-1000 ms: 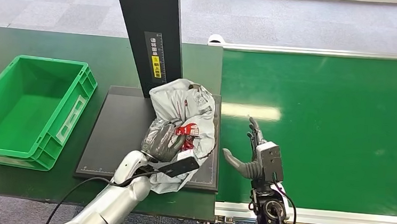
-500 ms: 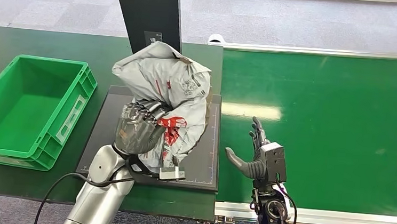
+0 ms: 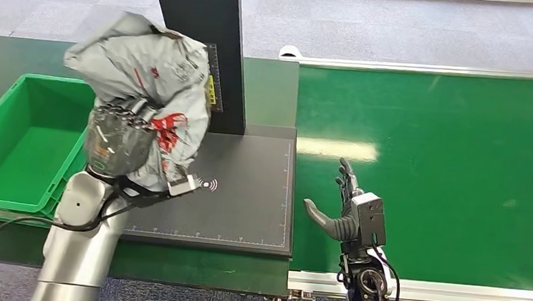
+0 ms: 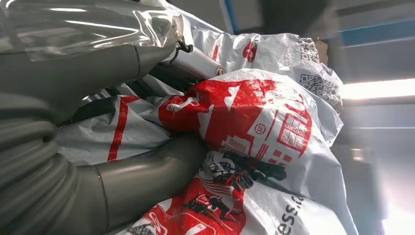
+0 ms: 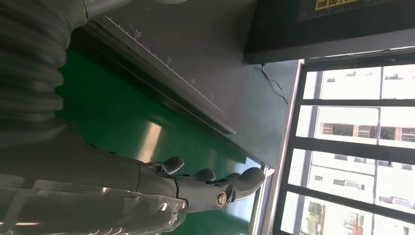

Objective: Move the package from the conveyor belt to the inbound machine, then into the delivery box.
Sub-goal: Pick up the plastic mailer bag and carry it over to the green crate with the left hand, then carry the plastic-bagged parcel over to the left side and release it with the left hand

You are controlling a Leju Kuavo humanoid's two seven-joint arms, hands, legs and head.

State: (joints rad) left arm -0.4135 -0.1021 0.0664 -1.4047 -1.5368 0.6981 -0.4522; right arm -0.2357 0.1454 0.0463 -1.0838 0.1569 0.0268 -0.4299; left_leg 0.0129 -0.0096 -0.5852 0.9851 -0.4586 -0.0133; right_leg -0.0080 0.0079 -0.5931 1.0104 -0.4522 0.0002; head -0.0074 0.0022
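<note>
- My left hand (image 3: 119,141) grips the crumpled grey plastic mailer bag with red print (image 3: 151,69), fingers closed around its lower bunch; the bag stands tall above the hand, lifted clear of the black scanner platform (image 3: 245,206).
- The green plastic delivery crate (image 3: 16,141) lies just beyond that hand, away from the conveyor; its near wall is what I judge must be cleared.
- My right hand (image 3: 338,214) hovers spread and empty over the green conveyor belt (image 3: 449,172), well apart from the bag.
- The black scanner column (image 3: 208,38) rises beside the bag.
</note>
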